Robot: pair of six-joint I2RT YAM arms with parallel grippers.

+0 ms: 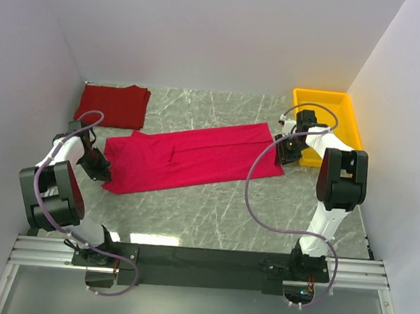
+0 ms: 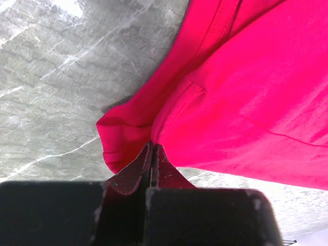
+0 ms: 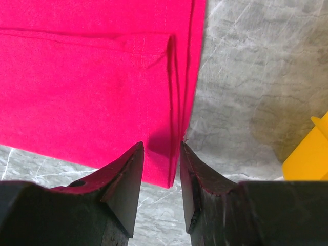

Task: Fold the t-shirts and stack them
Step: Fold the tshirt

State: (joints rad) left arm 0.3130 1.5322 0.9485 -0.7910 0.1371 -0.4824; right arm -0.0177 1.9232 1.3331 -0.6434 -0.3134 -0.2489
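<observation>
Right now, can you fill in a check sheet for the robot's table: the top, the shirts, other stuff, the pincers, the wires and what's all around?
Surface: grey marbled table.
Job's things: crimson t-shirt stretched across the middle, partly folded lengthwise; darker red t-shirt folded at the far left corner.
Clutter: yellow tray at the far right, partly hidden by the right arm.
Grippers: left pincer shut on the crimson t-shirt's left corner; right pincer open, a finger on each side of its right edge.
Cables: a pale purple cable loops from each arm.
Surroundings: white walls on three sides; black bar at the near edge.
</observation>
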